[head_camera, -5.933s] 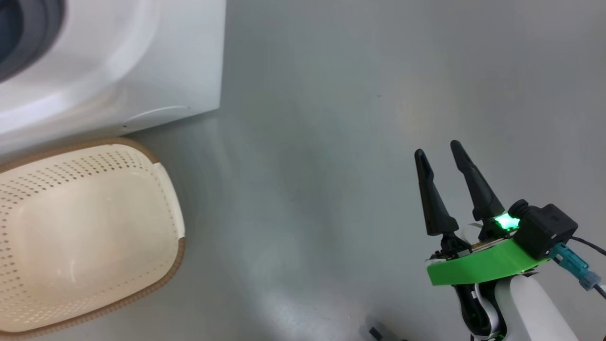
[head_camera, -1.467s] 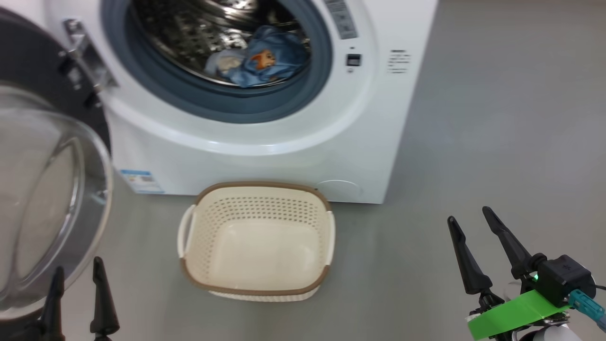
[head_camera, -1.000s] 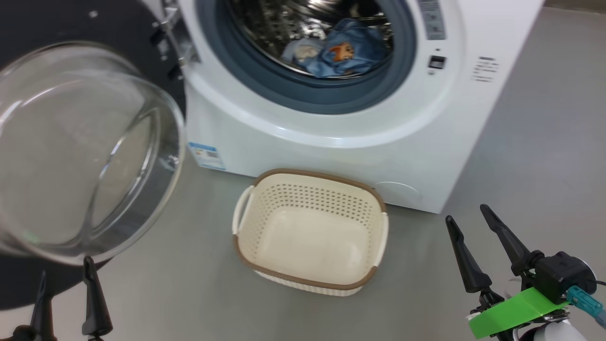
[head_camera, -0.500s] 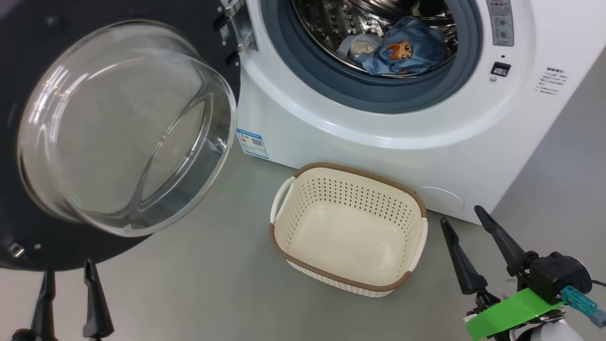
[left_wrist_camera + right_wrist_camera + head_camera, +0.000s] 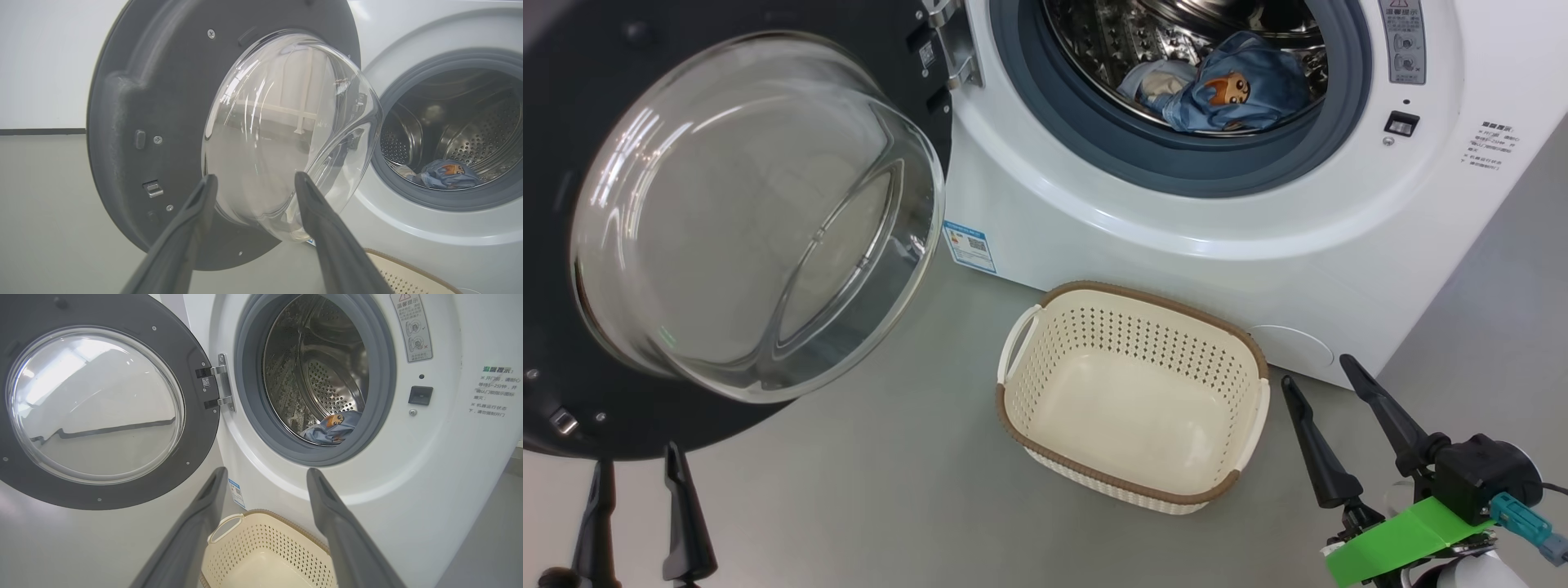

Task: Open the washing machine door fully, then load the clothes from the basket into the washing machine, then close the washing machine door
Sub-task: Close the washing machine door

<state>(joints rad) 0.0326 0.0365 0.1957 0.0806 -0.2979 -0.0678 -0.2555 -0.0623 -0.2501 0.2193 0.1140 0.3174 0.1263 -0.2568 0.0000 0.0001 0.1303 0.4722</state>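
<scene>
Large round glossy black washing machine door [image 5: 645,433], with a bulging clear glass bowl [image 5: 752,212], stands swung wide open on its hinge [image 5: 956,49] at the left of the big white boxy washing machine [image 5: 1176,245]. Light blue clothes printed with an orange-brown figure [image 5: 1241,94] lie low in the perforated steel drum [image 5: 1111,41], inside the grey-blue rubber seal [image 5: 1094,147]. Small cream-white perforated basket with a brown rim [image 5: 1152,298] sits on the grey floor [image 5: 890,490] just before the machine, below the drum mouth, its bare bottom showing. A small blue label sticker [image 5: 969,247] sits between door and basket.

Left hand [image 5: 637,457]: 2 fingers spread, holding nothing, near the door's lower edge; the glass bowl stands directly ahead of it. Right hand [image 5: 1315,369]: 2 fingers spread, holding nothing, just right of the basket, pointing at the machine's lower front.
</scene>
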